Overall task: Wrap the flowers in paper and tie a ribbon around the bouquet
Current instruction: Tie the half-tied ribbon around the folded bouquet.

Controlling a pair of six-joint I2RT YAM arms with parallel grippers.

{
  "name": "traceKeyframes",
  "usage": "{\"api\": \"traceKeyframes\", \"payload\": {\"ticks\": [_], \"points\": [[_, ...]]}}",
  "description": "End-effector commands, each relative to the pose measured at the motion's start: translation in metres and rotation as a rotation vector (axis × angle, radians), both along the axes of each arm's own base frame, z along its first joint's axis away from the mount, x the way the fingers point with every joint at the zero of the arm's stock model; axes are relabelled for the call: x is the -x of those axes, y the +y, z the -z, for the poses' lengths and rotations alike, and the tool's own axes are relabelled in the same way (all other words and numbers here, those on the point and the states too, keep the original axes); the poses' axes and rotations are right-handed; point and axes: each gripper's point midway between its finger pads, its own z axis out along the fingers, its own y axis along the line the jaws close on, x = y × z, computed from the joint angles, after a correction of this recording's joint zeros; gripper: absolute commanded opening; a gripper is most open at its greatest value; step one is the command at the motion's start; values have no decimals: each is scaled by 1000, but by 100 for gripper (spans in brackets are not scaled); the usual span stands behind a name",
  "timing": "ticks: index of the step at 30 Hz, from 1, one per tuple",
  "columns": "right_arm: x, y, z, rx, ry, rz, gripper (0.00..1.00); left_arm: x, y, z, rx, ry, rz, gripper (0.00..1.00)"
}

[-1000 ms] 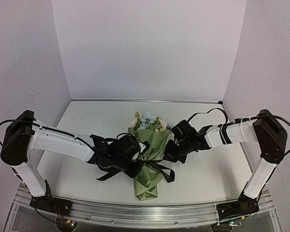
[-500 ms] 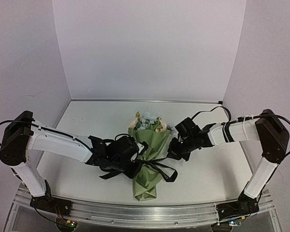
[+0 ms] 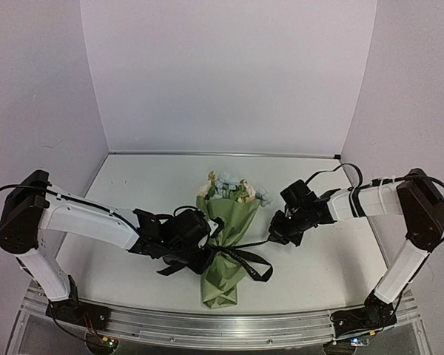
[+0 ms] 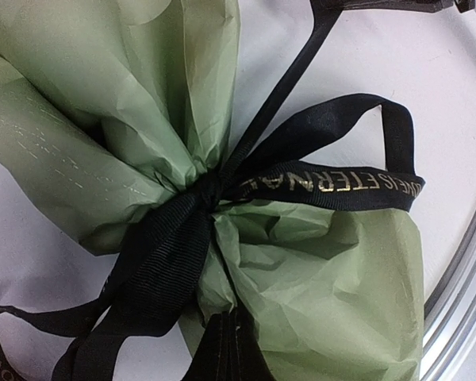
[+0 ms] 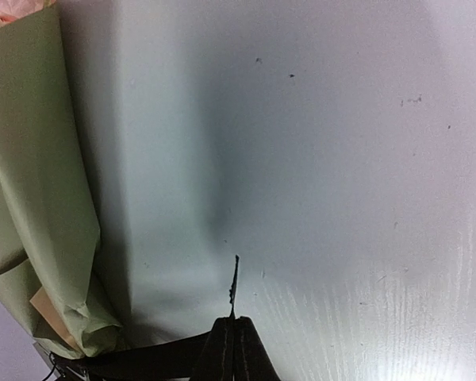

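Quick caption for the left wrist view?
Black lettered ribbon cinched around the green paper, one strand stretched taut toward the top.

Top camera looks down from behind; 2 wrist cameras close, sharing paper.

Lab booth, blank white walls, aluminium rail

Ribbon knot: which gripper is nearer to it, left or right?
Left. The left gripper is right beside the ribbon knot; the right gripper is well off to its other side.
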Motion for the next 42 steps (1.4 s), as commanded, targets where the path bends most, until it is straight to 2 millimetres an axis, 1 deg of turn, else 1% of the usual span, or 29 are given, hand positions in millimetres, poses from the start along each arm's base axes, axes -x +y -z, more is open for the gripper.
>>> {"api": "traceKeyframes", "payload": {"ticks": [1, 6, 9, 10, 15, 16, 18, 20, 21, 22, 24, 25, 26, 28, 30, 33, 35, 37, 39, 42], "points": [[-2, -16, -5, 36, -26, 16, 0, 2, 7, -6, 7, 12, -12, 0], [-3, -26, -4, 45, -27, 33, 0, 3, 8, -5, 7, 17, -13, 0], [-4, -39, -1, 60, -22, 60, 0, 4, 9, -5, 6, 17, -15, 0], [-4, -39, -1, 55, -18, 61, 0, 4, 9, -6, 9, 17, -15, 0], [-3, -28, -5, 16, 1, 26, 0, 3, 5, -6, 13, 18, -8, 1], [-2, -27, -6, 12, 1, 15, 0, 2, 4, -9, 17, 13, -12, 5], [2, -24, -12, 4, 2, -13, 0, -2, 2, -19, 43, -5, -29, 25], [6, -20, -19, -4, 3, -53, 3, -6, -1, -35, 76, -28, -42, 36], [8, -18, -23, -7, 1, -74, 5, -8, -1, -43, 89, -41, -52, 45], [11, -16, -28, -11, -1, -95, 7, -11, -1, -50, 100, -53, -64, 55], [17, -13, -36, -12, 1, -145, 20, -14, 0, -66, 133, -75, -86, 67], [22, -13, -40, -4, 0, -174, 29, -16, 2, -75, 150, -87, -102, 73], [26, -14, -43, 6, -6, -194, 35, -18, 4, -80, 162, -94, -119, 77], [35, -17, -47, 37, -11, -241, 47, -22, 11, -92, 188, -113, -156, 82], [43, -23, -49, 64, -13, -266, 54, -27, 20, -97, 192, -123, -193, 86], [51, -32, -52, 93, -27, -276, 63, -36, 38, -98, 189, -128, -261, 89], [60, -40, -56, 117, -17, -296, 73, -42, 51, -101, 210, -129, -305, 92], [69, -50, -61, 141, -27, -302, 83, -51, 64, -113, 254, -133, -353, 98], [79, -66, -64, 181, -24, -287, 97, -59, 77, -125, 293, -144, -393, 100], [94, -85, -71, 217, -36, -273, 98, -72, 98, -146, 352, -183, -463, 100]]}}
